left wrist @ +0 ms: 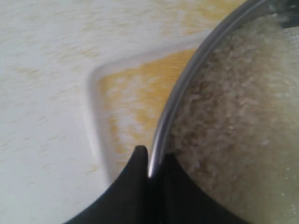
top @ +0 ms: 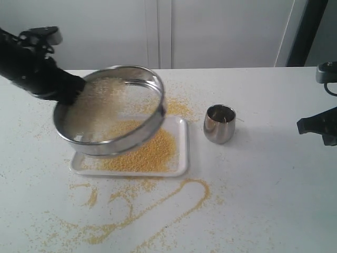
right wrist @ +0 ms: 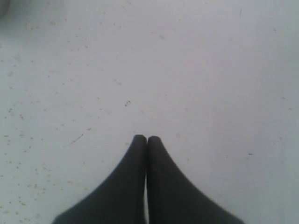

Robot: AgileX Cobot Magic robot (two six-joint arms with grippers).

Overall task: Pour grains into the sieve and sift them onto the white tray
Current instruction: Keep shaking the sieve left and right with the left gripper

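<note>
Clamping tilted sieve (top: 121, 141) above white tray (top: 182, 153), left gripper (left wrist: 149, 155); right gripper (right wrist: 146, 139) closed.

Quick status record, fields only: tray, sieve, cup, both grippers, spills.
white tray: flat on the table, yellow granules heaped in it
sieve: tilted, raised over the white tray, off-white grains inside
left gripper: shut on the sieve's rim
right gripper: shut, empty, over the table
steel cup: upright, right of the white tray, not touching it
spill: yellow trails on the table, mostly nearer the camera than the white tray
</note>
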